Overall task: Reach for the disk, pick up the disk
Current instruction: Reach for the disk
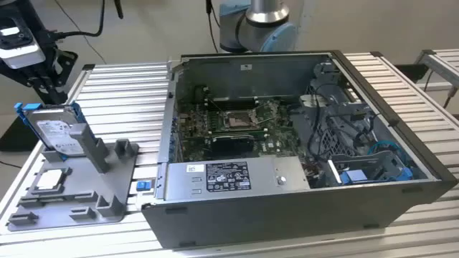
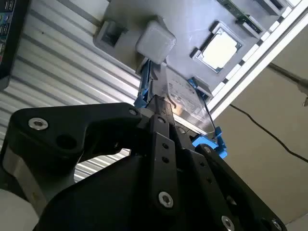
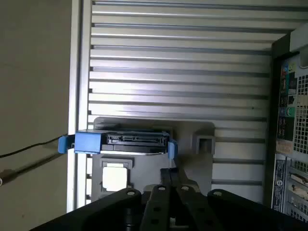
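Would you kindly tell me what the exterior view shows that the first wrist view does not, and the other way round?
Exterior view: the open inside of the computer case with its motherboard, and the labelled face of the disk, which stands upright in the grey holder.
First wrist view: the disk's connector edge, the case's port panel, and the gripper close by the disk.
Both: the disk in its blue frame, the holder, the square chip and the slatted table.

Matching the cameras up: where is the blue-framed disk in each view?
Exterior view: disk upright in grey holder, at the exterior view's left.
Second wrist view: disk face showing, near the chip.
First wrist view: disk edge-on, beside the chip.
Shared landmark: chip.
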